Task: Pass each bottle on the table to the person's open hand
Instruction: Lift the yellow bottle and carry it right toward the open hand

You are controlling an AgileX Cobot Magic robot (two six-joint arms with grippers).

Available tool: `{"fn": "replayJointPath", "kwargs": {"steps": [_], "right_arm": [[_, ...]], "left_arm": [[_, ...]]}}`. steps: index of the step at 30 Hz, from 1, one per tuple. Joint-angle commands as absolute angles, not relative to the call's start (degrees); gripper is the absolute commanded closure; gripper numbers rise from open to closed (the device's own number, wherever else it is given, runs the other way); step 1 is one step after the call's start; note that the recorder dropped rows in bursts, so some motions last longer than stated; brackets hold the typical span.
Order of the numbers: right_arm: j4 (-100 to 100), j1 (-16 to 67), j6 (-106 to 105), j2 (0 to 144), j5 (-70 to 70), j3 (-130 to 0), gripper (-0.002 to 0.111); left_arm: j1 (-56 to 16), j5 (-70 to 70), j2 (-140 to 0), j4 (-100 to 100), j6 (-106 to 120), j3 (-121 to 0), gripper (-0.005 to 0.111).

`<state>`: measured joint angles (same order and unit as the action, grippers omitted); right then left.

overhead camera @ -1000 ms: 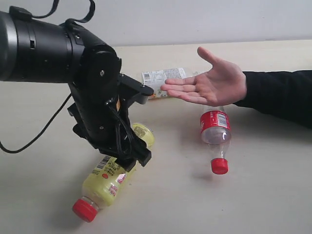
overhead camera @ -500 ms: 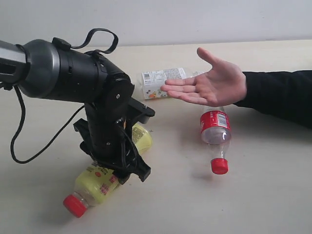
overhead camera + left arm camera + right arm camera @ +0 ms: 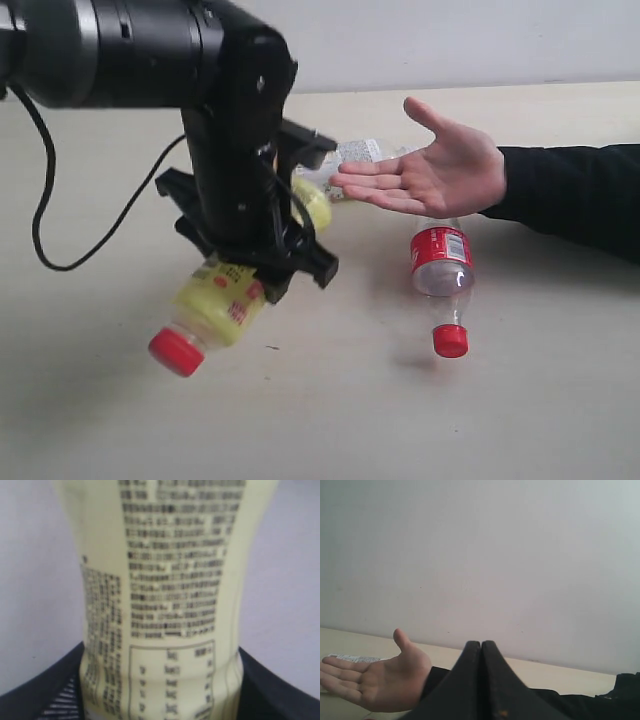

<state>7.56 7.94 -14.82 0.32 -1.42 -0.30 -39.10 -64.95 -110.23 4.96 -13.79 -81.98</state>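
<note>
Above the tabletop (image 3: pixel 550 390), on the left of the exterior view, the robot's left hand (image 3: pixel 262 275) is clamped around the middle of the yellow bottle (image 3: pixel 215 305). The bottle hangs tilted, its red cap (image 3: pixel 175 352) pointing down and to the left, and it seems to be clear of the surface, with a soft shadow under it. The left wrist view is filled by its printed label, with dark fingers (image 3: pixel 50 695) at either side.

Right of it, the person's open hand (image 3: pixel 430 175) is held palm up above the tabletop, on an arm in a black sleeve (image 3: pixel 575 195). Below that palm the bottle with the red label (image 3: pixel 441 265) lies on the tabletop, cap toward the camera. A white-labelled bottle (image 3: pixel 350 152) lies behind the fingers, partly hidden by the arm.

The robot's right hand (image 3: pixel 481 680) has its jaws pressed together on nothing.
</note>
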Motion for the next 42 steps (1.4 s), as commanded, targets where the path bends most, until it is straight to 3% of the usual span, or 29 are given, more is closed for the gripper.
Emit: {"fn": "replayJointPath", "kwargs": {"steps": [1, 7, 14, 21, 29, 42], "right_arm": [[7.5, 8.0, -14.9, 0.0, -1.6, 0.0, 0.108], [7.5, 8.0, -14.9, 0.0, -1.6, 0.0, 0.108], [7.5, 8.0, -14.9, 0.0, -1.6, 0.0, 0.108], [7.5, 8.0, -14.9, 0.0, -1.6, 0.0, 0.108], [7.5, 8.0, -14.9, 0.0, -1.6, 0.0, 0.108], [7.5, 8.0, -14.9, 0.0, -1.6, 0.0, 0.108]], "left_arm": [[-39.4, -70.0, -108.0, 3.9, -14.7, -89.8, 0.106], [-39.4, -69.9, -107.3, -4.3, -13.6, -96.5, 0.106], [-39.4, -52.4, -109.5, -6.9, -21.8, -98.6, 0.107], [-39.4, -46.0, -113.7, -7.5, -35.0, -98.6, 0.107], [-40.1, -30.9, -114.6, -15.8, -34.1, -98.6, 0.107], [-38.9, -34.4, -114.6, -22.5, -35.1, -98.6, 0.107]]}}
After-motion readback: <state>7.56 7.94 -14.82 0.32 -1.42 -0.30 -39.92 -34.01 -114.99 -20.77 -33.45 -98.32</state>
